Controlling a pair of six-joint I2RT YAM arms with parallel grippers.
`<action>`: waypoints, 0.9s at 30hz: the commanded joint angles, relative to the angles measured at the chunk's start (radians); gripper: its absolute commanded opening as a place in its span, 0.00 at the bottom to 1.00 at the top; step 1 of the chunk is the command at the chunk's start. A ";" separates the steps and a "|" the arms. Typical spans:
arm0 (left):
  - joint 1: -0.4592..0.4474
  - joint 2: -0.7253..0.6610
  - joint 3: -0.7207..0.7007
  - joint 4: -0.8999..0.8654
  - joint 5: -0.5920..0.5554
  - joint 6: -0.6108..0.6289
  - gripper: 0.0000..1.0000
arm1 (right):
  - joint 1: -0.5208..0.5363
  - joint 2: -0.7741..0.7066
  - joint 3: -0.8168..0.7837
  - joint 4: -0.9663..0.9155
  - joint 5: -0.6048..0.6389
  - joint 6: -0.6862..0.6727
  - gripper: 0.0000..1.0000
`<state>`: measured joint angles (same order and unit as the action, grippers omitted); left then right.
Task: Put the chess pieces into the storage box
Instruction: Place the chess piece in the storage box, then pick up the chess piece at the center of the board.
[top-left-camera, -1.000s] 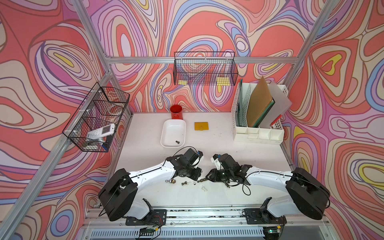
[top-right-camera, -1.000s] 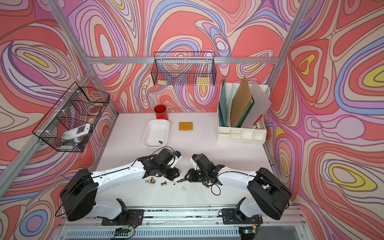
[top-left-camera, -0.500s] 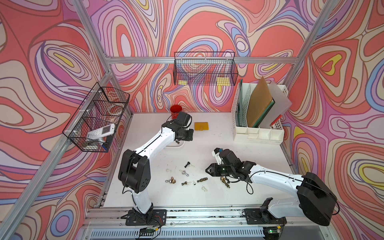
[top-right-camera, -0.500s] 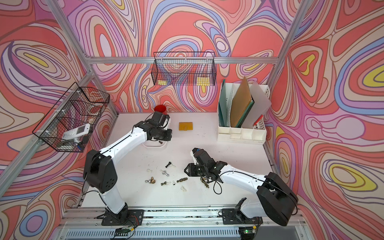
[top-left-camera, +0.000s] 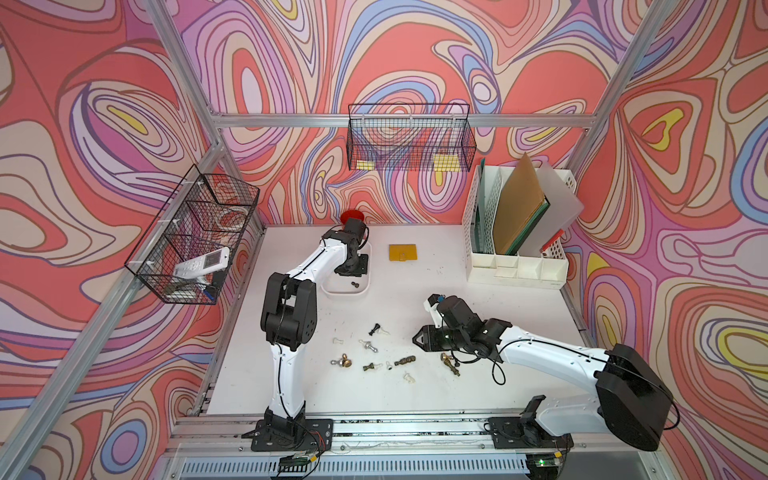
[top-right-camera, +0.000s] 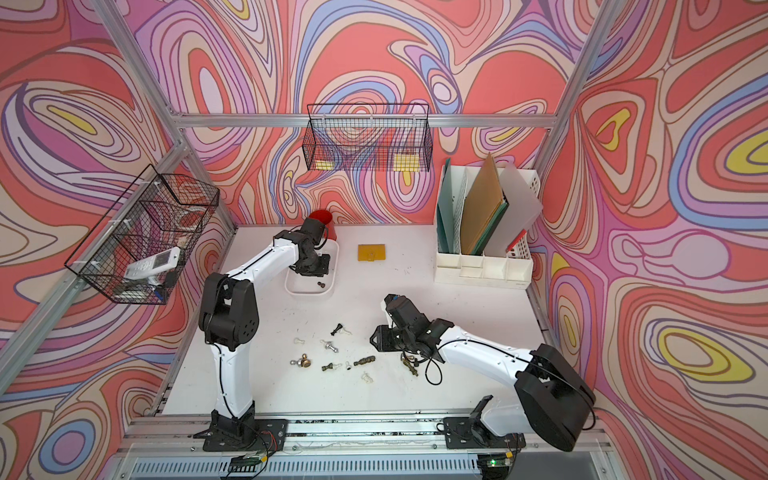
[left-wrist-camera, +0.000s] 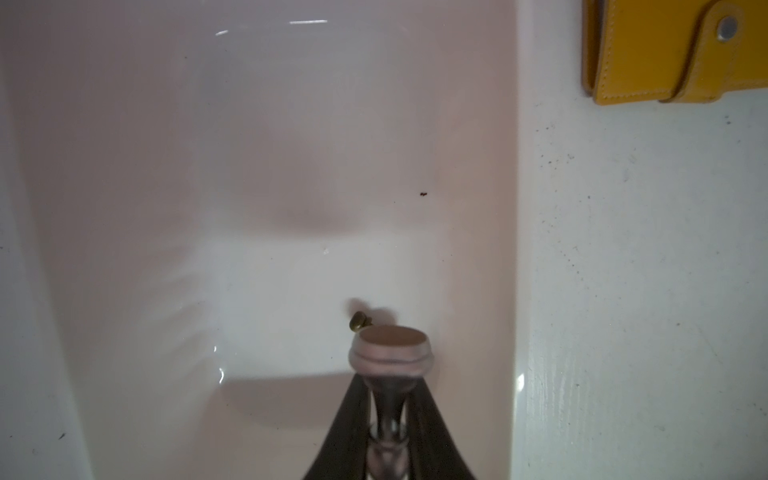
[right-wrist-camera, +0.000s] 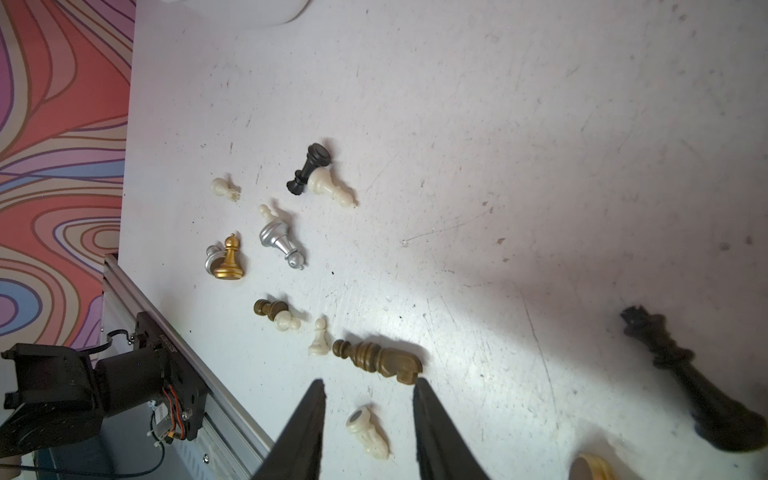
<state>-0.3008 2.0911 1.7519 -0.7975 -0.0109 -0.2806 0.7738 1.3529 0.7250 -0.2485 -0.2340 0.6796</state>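
Left wrist view shows a silver piece (left-wrist-camera: 390, 349) pinched by the left end effector (left-wrist-camera: 388, 388) over the storage box (left-wrist-camera: 291, 257), likely so it drops in beside one small piece (left-wrist-camera: 358, 322). Top views hide that pinch. Other chess pieces (top-left-camera: 405, 361) lie on the worktop (top-left-camera: 415, 291) at six o'clock from the box; the right end effector (right-wrist-camera: 368, 388) is spread over a white piece (right-wrist-camera: 368, 432).

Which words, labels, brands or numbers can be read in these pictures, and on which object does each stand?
None can be read with certainty.
White print on the black metal arm-base plate: too blurred to read.
Small grey mark on the white perforated plastic file rack: too small.
Keys of the white plastic handset: too small.
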 joint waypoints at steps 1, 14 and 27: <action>-0.006 -0.003 0.003 -0.030 0.003 0.008 0.34 | 0.005 0.012 0.022 -0.016 0.015 -0.014 0.38; -0.077 -0.409 -0.327 0.036 0.057 0.019 0.38 | 0.005 -0.063 0.033 -0.216 0.156 -0.043 0.39; -0.354 -0.755 -0.719 0.065 0.300 0.049 0.38 | -0.008 0.071 0.148 -0.438 0.426 -0.229 0.40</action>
<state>-0.6514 1.3693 1.0611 -0.7380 0.2005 -0.2428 0.7715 1.3502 0.8097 -0.6456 0.1047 0.5423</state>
